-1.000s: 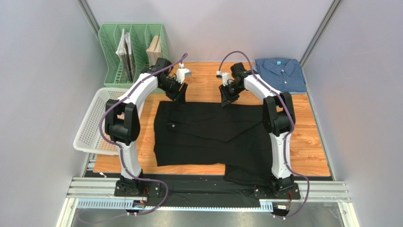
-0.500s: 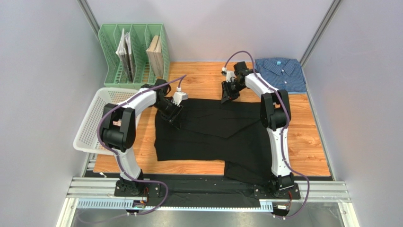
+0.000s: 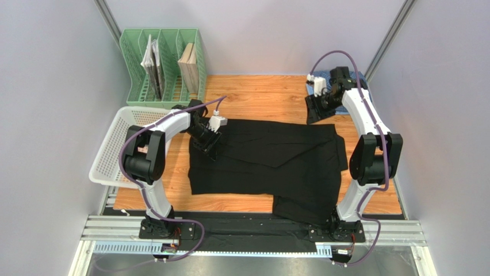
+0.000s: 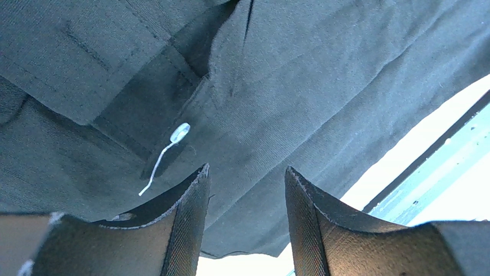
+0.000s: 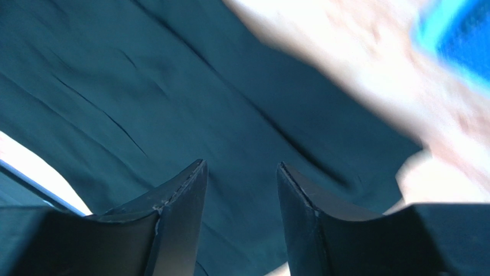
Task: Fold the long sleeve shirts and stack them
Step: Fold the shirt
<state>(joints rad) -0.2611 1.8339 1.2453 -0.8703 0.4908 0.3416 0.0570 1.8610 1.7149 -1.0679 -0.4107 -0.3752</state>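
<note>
Now the black shirt (image 3: 270, 161) lies spread across the worktop (image 3: 259, 98), long axis left to right. Our left hand (image 3: 208, 145), parted and empty, hovers over the middle of its left end. Our right hand (image 3: 314, 109), likewise parted and empty, hangs beyond the far-right corner, beside the blue shirt (image 5: 466, 40).

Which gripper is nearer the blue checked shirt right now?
Right. The right gripper hovers beside the blue checked shirt, at its near-left edge; the left gripper is far off, over the black shirt, left part.
</note>
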